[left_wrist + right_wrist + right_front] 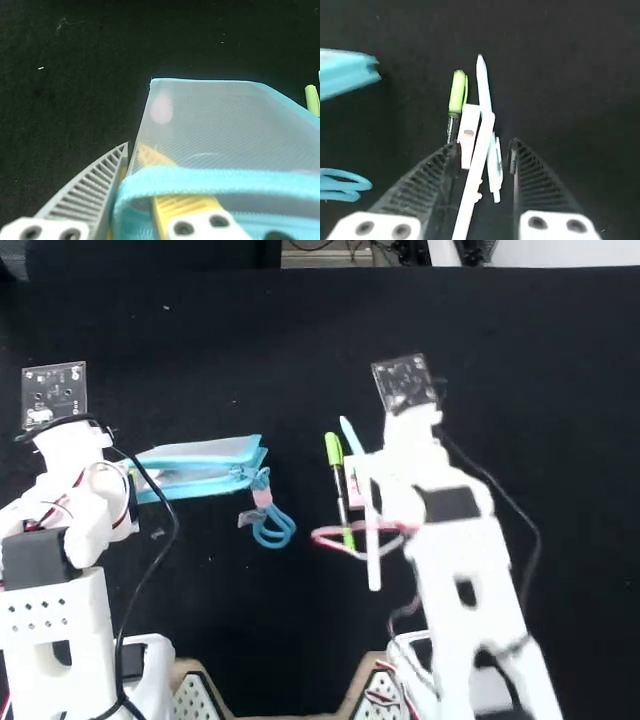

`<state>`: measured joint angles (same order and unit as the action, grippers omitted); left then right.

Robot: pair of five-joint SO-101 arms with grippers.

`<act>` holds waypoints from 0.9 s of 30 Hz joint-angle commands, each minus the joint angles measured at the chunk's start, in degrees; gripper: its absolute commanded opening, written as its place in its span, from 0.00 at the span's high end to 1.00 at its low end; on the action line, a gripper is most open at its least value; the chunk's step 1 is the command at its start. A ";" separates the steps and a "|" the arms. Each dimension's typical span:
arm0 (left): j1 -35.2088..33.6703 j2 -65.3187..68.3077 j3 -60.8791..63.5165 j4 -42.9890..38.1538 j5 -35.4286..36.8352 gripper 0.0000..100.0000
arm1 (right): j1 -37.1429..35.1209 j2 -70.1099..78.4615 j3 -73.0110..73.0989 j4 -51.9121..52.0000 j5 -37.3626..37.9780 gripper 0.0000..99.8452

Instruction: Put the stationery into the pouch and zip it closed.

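Note:
The light blue mesh pouch [205, 468] lies left of centre, with its zipper cord [272, 525] looped toward the middle. My left gripper [133, 482] is shut on the pouch's left end; in the left wrist view one finger [165, 205] shows through the pouch [220, 130] mesh and the other stays outside. A green marker [336, 475], a light blue pen [350, 435] and a white pen [372, 562] lie bunched in the middle. My right gripper [482, 145] stands open over them, the white pen [477, 165] and blue pen [484, 85] between its fingers, the green marker [457, 92] just beyond.
A small pink and white block lies between the green marker and the white pen. The black cloth beyond the pouch and right of the right arm is bare. Both arm bases stand at the near edge.

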<state>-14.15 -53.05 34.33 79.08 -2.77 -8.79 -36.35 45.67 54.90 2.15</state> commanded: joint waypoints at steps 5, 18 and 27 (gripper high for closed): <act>-0.13 0.18 1.54 -0.26 -0.44 0.97 | 1.05 23.60 -14.02 -1.32 -1.58 0.85; -0.13 0.18 1.54 -0.26 -0.44 0.97 | 4.92 47.25 -31.16 4.31 -1.23 0.85; -0.13 0.18 1.54 -0.26 -0.44 0.97 | 2.20 53.14 -34.42 5.98 -0.97 0.85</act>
<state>-14.15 -53.05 34.33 79.08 -2.77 -5.01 16.66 14.11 60.44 1.01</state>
